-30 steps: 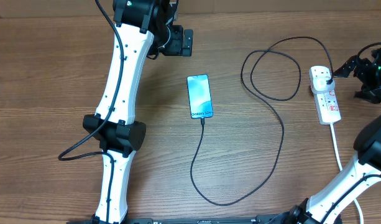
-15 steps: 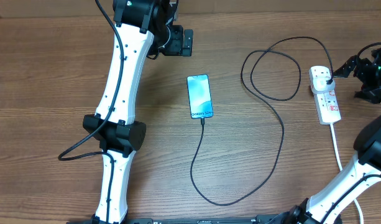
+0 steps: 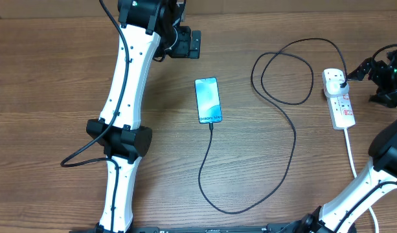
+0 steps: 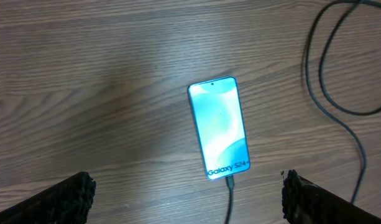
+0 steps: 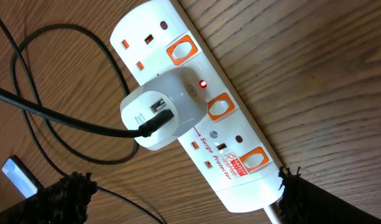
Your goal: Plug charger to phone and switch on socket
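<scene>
**Phone** [image 3: 208, 100]: We record it lying flat, face up on the tabletop [image 3: 56, 77]. Its blue-teal screen is lit and the "Galaxy" text sits at the end nearer the arm bases.

**Charger** [image 3: 293, 139]: Its small connector tip [image 4: 229, 182] is seated in the phone's "Galaxy" end. From there the thin black cable runs away from the phone toward the bases. It then bends toward the right arm's side and climbs past the phone. It coils into one loose loop further out on that side than the phone.

**Plug** [image 5: 159, 115]: This white block, with the black cable entering it, sits in the socket's middle outlet. A small red light [image 5: 202, 83] glows at its edge.

**Socket** [image 3: 340, 103]: We list a white strip with orange-red switches [image 5: 219, 107], well apart from the phone on the right arm's side. Its thick white cord [image 3: 351, 152] leaves the end nearer the bases.

**Left fingers** [image 4: 69, 196]: They are spread wide and grip nothing. They hang above the tabletop just beyond the phone's far end, with the phone in view between them.

**Right fingers** [image 5: 305, 199]: They are also spread wide and empty. They are well apart from the phone, just past the socket.

**Left arm** [image 3: 124, 97]: It is white with black joints and stretches along the tabletop beside the phone.
</scene>
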Robot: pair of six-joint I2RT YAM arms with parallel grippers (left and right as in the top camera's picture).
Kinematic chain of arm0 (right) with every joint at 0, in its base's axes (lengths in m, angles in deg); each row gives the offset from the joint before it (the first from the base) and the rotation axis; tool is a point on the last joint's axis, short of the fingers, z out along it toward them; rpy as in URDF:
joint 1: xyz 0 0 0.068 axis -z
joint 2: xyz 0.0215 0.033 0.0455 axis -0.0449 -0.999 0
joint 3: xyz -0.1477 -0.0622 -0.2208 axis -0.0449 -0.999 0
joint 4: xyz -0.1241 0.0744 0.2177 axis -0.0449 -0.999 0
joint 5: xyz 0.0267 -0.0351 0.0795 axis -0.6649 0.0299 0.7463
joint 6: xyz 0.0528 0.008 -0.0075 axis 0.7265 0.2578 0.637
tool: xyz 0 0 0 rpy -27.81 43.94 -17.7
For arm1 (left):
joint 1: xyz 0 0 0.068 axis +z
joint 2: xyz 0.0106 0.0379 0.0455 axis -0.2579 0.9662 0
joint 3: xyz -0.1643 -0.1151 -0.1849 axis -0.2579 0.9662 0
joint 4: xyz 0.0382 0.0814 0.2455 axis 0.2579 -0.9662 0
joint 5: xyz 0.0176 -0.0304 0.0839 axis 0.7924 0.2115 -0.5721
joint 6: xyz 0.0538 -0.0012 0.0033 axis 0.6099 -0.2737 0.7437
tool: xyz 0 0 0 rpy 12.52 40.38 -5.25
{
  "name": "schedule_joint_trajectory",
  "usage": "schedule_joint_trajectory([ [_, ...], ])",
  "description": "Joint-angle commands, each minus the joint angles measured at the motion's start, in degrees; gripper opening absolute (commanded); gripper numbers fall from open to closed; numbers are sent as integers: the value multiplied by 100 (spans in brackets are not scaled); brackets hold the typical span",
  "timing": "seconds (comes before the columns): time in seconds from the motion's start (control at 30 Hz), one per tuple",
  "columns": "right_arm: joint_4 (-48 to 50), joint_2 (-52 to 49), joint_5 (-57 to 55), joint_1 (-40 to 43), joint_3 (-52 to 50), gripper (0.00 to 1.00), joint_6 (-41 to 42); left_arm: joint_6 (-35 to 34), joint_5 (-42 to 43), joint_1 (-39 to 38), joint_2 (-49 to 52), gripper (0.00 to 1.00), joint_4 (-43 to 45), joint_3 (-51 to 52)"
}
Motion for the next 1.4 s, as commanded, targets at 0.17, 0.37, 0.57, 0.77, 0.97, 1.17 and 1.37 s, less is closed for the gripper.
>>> schedule_joint_trajectory([
  [0.17, 9, -33, -39, -20, 175, 100, 15, 238, -402, 24, -116, 100, 328, -83],
  [0.37, 9, -33, -39, -20, 175, 100, 15, 284, -579, 24, -586, 100, 857, 385],
  [0.57, 11, -33, -39, -20, 175, 100, 15, 431, -723, 24, -1287, 100, 1517, 1486],
  [0.77, 9, -33, -39, -20, 175, 100, 15, 564, -721, 24, -2013, 100, 2330, 2721],
  [0.97, 11, -33, -39, -20, 175, 100, 15, 566, -723, 24, -2903, 100, 3327, 4247],
  [1.17, 11, -33, -39, -20, 175, 100, 15, 564, -839, 24, -3947, 100, 4341, 5890],
  [1.37, 9, -33, -42, -20, 175, 100, 15, 566, -1021, 37, -5309, 100, 5427, 7906],
])
